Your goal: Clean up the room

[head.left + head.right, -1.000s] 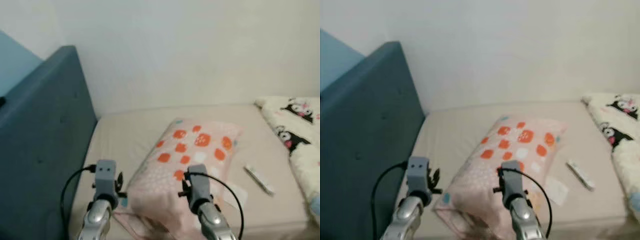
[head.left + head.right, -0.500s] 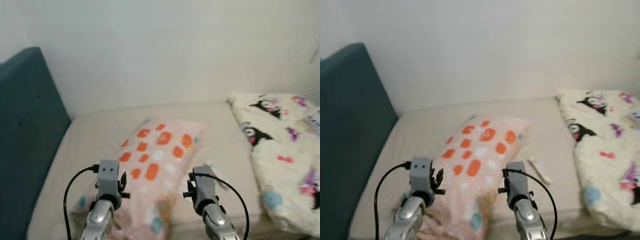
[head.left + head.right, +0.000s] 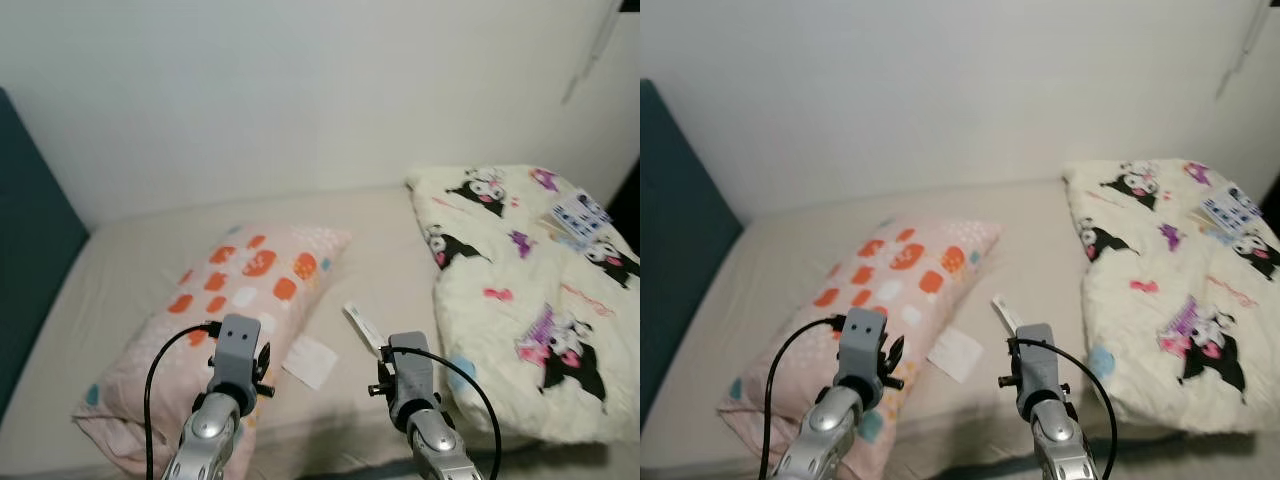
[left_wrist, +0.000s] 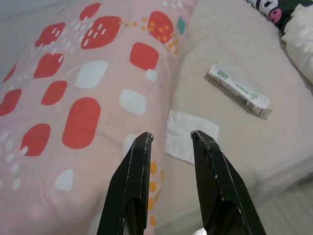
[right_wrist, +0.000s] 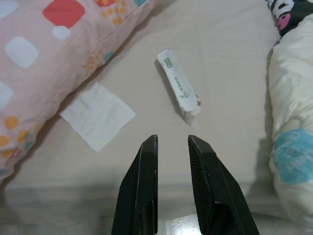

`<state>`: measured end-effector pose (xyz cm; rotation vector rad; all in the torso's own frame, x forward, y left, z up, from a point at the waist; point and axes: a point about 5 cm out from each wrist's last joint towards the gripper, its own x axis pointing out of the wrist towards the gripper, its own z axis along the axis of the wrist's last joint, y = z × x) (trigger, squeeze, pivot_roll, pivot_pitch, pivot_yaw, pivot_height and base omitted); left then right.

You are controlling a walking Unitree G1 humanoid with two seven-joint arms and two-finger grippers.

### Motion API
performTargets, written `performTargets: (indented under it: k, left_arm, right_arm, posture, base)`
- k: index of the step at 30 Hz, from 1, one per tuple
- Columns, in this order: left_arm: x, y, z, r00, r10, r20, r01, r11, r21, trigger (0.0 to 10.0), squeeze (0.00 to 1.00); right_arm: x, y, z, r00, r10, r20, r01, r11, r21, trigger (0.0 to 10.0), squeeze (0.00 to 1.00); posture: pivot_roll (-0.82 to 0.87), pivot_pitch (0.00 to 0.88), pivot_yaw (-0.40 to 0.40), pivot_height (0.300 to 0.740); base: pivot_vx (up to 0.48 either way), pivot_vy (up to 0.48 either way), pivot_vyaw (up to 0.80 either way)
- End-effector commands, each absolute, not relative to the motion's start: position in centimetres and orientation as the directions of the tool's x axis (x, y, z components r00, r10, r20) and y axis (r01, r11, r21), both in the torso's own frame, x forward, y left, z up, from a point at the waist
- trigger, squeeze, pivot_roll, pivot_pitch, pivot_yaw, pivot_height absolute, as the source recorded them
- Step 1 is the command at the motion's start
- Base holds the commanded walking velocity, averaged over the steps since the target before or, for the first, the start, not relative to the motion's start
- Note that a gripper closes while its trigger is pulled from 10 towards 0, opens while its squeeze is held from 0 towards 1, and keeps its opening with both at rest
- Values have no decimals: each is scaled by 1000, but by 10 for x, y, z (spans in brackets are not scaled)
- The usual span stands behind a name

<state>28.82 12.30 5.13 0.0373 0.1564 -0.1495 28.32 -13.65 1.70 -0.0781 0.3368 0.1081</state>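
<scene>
Far on my left stands a dark teal headboard [image 3: 675, 260], and a pale wall [image 3: 300, 90] runs behind the bed [image 3: 130, 260], which wears a beige sheet. On the left half of the bed lies a pink pillow [image 3: 215, 320] printed with orange and white patches, set at a slant with its far corner toward the wall. My left gripper [image 4: 170, 138] hangs over the near edge of this pillow; its two black fingers [image 4: 131, 181] stand a little apart, and nothing is between them. Just beside the pillow's right edge lies a flat white square of paper [image 5: 98, 115], touching or nearly touching the pillow, I cannot tell which. Near it, further toward the wall and a little to the right, lies a small white packet [image 5: 178, 92] with green print on it, long and narrow, at a slant on the bare sheet, apart from the paper. My right gripper [image 5: 171, 142] hangs above the near edge of the bed, in front of the paper and the packet, with its fingers [image 5: 208, 186] a narrow gap apart and empty. On the right half of the bed lies a rumpled cream blanket [image 3: 530, 300] printed with black-and-white cartoon figures, pink marks and a light blue spot near its front corner. Toward its far right side a small blue-and-white patterned item [image 3: 580, 213] rests on it; what it is I cannot make out.
</scene>
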Motion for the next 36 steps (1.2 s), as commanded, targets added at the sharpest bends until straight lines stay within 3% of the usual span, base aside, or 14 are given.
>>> performTargets:
  k: [1, 13, 36]
  left_arm:
    - [286, 132, 48, 978, -114, -173, 122, 992, 40, 10000, 0]
    - [291, 141, 51, 987, -33, -159, 32, 999, -12, 10000, 0]
    - [291, 138, 50, 985, -32, -172, 32, 999, -4, 10000, 0]
  right_arm:
    - [282, -130, 16, 935, 105, -337, -125, 992, -36, 10000, 0]
    - [284, -130, 17, 937, 107, -333, -126, 991, -36, 10000, 0]
    - [285, -131, 19, 938, 114, -328, -131, 991, -32, 10000, 0]
  posture:
    - [-5, 63, -1, 740]
    - [-8, 54, -3, 740]
    - [-16, 41, -5, 740]
  base:
    - [0, 0, 0]
    - [0, 0, 0]
    - [0, 0, 0]
